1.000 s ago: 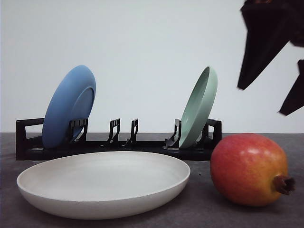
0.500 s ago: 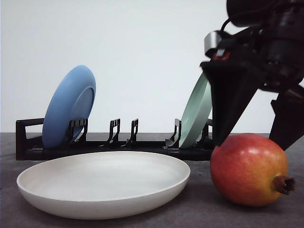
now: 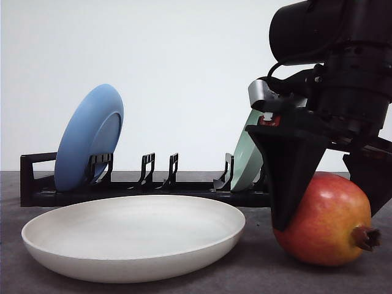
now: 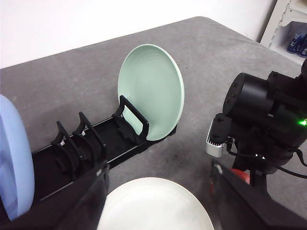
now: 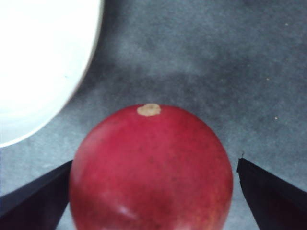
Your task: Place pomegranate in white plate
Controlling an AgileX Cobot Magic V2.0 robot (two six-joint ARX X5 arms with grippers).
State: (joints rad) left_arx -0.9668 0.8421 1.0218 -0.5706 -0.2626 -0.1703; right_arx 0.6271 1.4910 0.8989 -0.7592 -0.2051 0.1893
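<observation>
Right gripper (image 3: 327,202) jaws apart, straddling the pomegranate (image 3: 324,222), not yet clamped. Fruit sits on the table (image 3: 257,269) just beside the white plate (image 3: 133,236). Left gripper (image 4: 158,201) jaws apart, idle. Grasp, lift and placement all remain.

You will find the pomegranate (image 3: 324,223) smooth-skinned with a slight sheen (finely speckled in the right wrist view). The white plate (image 3: 131,242) looks matt. The blue plate (image 3: 89,138) and pale green plate (image 4: 152,88) are matt and smooth. The rack (image 3: 147,184) is black plastic. The surface (image 5: 201,57) is grey, felt-like, rough.
</observation>
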